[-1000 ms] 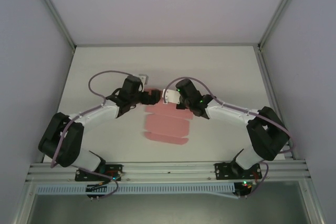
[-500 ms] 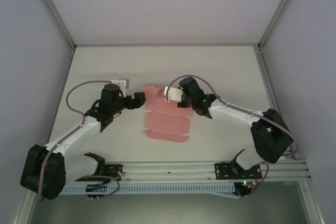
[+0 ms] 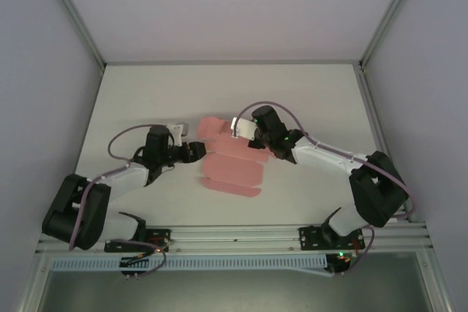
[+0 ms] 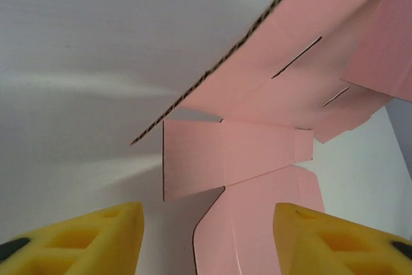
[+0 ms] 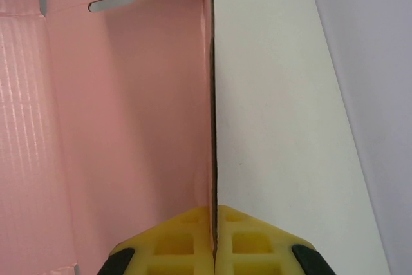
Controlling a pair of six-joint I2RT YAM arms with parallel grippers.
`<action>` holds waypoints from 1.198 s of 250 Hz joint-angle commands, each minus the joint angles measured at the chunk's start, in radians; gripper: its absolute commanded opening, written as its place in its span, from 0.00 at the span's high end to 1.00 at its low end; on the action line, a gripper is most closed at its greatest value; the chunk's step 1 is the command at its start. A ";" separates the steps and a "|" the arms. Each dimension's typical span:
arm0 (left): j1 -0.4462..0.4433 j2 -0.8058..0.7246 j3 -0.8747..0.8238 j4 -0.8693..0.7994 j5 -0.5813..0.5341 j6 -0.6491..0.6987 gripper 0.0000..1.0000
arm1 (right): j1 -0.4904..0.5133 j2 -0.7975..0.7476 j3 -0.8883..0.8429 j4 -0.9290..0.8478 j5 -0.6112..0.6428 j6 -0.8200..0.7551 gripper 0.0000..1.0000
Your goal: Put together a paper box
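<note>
Yellow-padded right gripper (image 5: 213, 214) clamped shut on box (image 3: 230, 173) wall edge, likely to hold that wall raised | left gripper (image 4: 207, 214) half open, empty, facing side flap (image 4: 219, 165), probably to fold it | box at middle of desk (image 3: 322, 100), near panels flat, between both grippers

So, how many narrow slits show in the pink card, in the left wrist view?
2. One slit sits mid-panel on the paper box; the other, lower right of it. More may be hidden.
</note>
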 commanded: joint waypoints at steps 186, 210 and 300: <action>-0.062 0.074 0.012 0.143 -0.038 0.067 1.00 | -0.008 -0.002 0.049 -0.053 -0.010 0.079 1.00; -0.197 -0.009 0.092 -0.066 -0.287 0.179 1.00 | -0.004 0.000 0.049 -0.061 -0.007 0.081 1.00; -0.540 0.117 0.374 -0.338 -0.904 0.261 1.00 | 0.058 0.010 0.042 -0.017 0.018 0.077 1.00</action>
